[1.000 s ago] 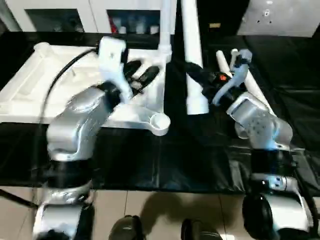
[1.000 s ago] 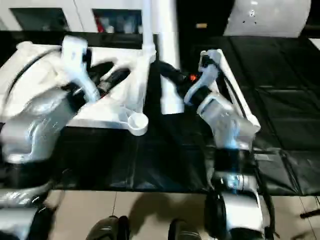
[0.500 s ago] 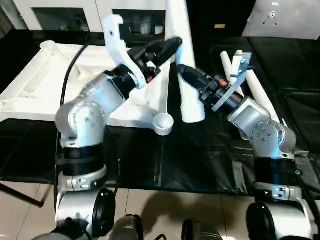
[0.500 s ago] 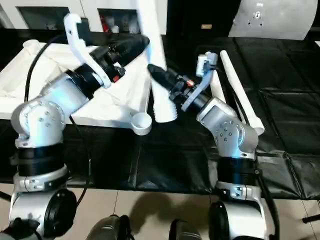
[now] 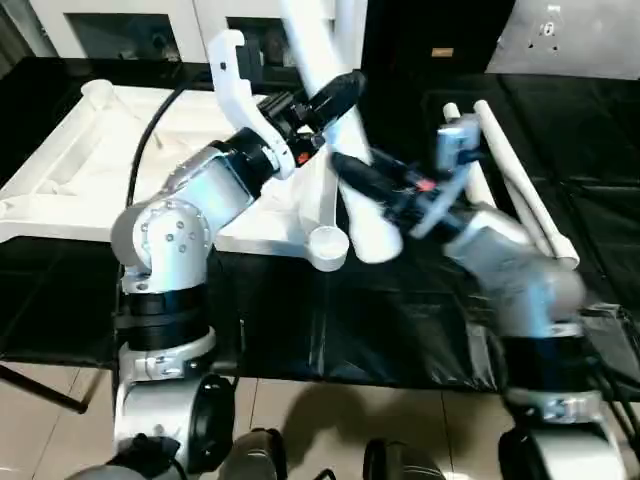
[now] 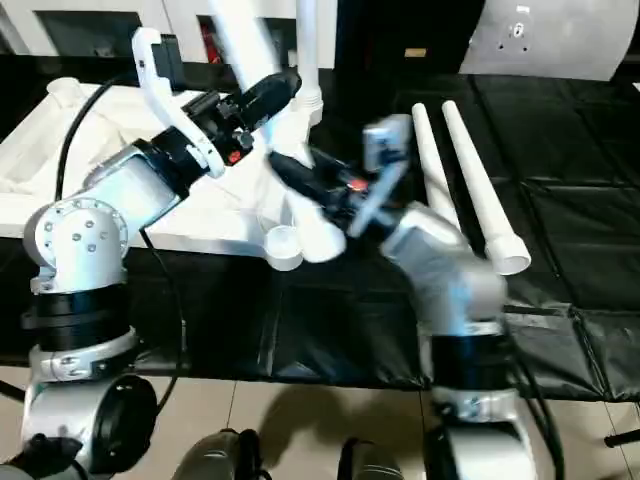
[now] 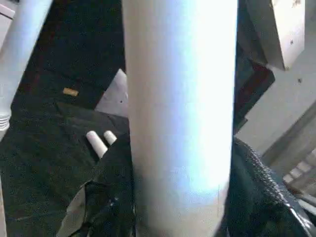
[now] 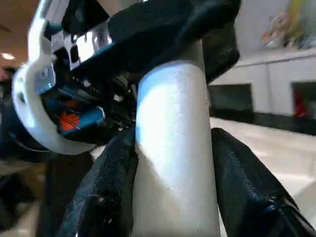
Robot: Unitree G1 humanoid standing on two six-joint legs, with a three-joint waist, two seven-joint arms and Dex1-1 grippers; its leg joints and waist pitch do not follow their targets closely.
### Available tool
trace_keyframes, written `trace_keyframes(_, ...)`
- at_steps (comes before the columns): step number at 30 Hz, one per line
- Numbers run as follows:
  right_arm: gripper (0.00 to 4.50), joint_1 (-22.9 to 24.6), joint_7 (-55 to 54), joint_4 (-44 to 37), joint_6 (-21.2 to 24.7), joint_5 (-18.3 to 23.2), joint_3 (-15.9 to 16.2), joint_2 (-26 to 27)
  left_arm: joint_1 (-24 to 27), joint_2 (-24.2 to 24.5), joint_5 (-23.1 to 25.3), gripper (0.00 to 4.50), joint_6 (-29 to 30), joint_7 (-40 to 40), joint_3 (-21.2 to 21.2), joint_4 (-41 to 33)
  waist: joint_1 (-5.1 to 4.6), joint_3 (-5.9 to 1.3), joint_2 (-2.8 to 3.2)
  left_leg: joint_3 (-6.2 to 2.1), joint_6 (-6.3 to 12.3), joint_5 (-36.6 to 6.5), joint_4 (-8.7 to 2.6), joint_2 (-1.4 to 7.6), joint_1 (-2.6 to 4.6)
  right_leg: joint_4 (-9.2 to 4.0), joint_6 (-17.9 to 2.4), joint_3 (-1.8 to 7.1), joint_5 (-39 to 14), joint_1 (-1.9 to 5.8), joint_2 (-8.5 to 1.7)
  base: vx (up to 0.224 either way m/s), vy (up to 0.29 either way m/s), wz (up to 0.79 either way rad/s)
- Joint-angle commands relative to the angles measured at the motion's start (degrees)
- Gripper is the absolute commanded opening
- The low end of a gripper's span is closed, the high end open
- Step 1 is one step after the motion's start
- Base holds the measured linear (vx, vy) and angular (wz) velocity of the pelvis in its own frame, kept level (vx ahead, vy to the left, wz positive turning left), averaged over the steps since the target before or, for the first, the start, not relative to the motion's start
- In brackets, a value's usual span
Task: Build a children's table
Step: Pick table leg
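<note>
While both grippers close on one white table leg (image 5: pixel 345 160), the right gripper (image 8: pixel 168 163) pinches its thicker lower part between two black fingers (image 8: pixel 111 182), and the left gripper (image 5: pixel 335 95) clamps the same leg higher up, its fingers (image 7: pixel 256 192) pressed against either side of the tube. Held this way, the leg slants above the near right corner of the upturned tabletop (image 5: pixel 120 150), its wide end (image 5: pixel 375 240) just beside the round corner socket (image 5: pixel 327 243) there. At the tabletop's far right corner, another leg (image 6: pixel 307 50) stands upright. Two more legs (image 6: pixel 470 185) lie side by side on the black cloth (image 5: pixel 300 320), to the right of the tabletop. Beyond the tabletop stands a white cabinet (image 5: pixel 130 25) with glass doors.
</note>
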Motion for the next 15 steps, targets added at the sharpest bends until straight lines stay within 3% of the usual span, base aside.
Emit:
trace_keyframes(1,1.84,0.3,-1.3,-0.6,-4.7,-3.5,1.9,0.5,1.0,-0.9,1.1,1.92,-1.3,0.9,-2.6,-1.8,-0.05,-6.25,-0.62,-1.42,3.75,-6.3,-3.55,3.22,1.2,-4.82,-10.3,2.7,-14.4,3.29,-4.9,0.0,0.0,0.0)
trace_keyframes(4,1.83,1.0,-3.3,1.4,-10.8,-7.1,3.3,1.3,3.1,-1.3,6.6,1.86,-8.6,0.0,-7.6,-3.7,-0.11,-6.28,-0.52,-1.57,4.36,-6.8,-3.64,3.52,1.2,-5.02,-9.8,2.69,-14.5,3.2,-5.03,0.0,0.0,0.0)
trace_keyframes(10,1.83,1.8,-4.5,2.0,-13.4,-7.8,3.6,2.3,4.4,-1.3,8.6,1.84,-9.6,1.0,-10.7,-5.2,-0.25,-6.41,-0.2,-1.62,5.58,-5.5,-3.61,3.73,1.15,-4.4,-11.9,2.5,-9.3,3.24,-4.92,0.0,0.0,0.0)
trace_keyframes(15,1.83,1.7,-5.2,3.7,-16.1,-8.5,3.2,2.6,5.1,-0.6,10.3,1.84,-11.3,0.4,-12.8,-6.0,-0.3,-6.32,-0.19,-1.69,5.64,-6.2,-3.68,3.74,1.07,-4.49,-12.1,2.47,-9.8,3.34,-5.02,0.0,0.0,0.0)
